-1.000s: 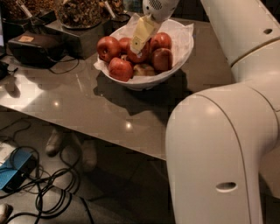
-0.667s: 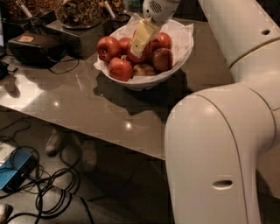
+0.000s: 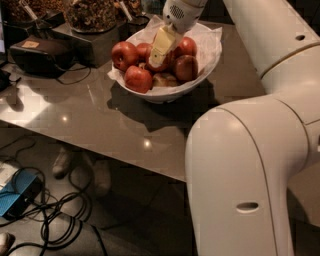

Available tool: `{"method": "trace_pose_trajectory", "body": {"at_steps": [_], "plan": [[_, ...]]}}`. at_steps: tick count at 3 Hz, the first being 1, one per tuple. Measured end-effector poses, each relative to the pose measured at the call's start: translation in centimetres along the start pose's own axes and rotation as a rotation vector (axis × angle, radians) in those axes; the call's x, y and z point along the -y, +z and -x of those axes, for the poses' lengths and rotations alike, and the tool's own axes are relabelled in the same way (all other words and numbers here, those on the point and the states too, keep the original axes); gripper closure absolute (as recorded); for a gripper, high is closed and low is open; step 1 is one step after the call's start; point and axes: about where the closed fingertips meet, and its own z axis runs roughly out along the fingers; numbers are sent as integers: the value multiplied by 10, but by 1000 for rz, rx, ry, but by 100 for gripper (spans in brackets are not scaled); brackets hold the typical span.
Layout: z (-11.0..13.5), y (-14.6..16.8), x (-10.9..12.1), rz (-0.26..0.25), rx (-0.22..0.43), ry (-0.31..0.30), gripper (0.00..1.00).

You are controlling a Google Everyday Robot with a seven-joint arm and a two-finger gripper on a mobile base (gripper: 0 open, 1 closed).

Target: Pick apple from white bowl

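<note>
Gripper (image 3: 158, 56) low among red apples (image 3: 137, 79) in the paper-lined white bowl (image 3: 167, 95).
The apple (image 3: 168, 63), dark red and glossy, sits mid-bowl, partly behind the gripper; its grip cannot be told.

Found the gripper (image 3: 161, 54) low over the middle of the white bowl (image 3: 165, 95), packed round by red apples (image 3: 125, 54): one just left of it, one left and nearer, two close on its right. Saw no gap in the fruit beneath it. Met crinkled paper (image 3: 209, 40) standing past the rim to its right. Further left, blocked by a dark box (image 3: 42, 52) and a container of brown food (image 3: 92, 15). Had free room over bare table (image 3: 100, 117), nearer and left.
</note>
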Motion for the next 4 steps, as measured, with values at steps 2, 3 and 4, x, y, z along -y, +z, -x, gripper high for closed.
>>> {"method": "trace_pose_trajectory", "body": {"at_steps": [2, 3, 4], "plan": [[0, 6, 1, 14, -12, 4, 53], [0, 13, 1, 25, -16, -2, 76], [0, 15, 1, 31, -17, -5, 98]]}}
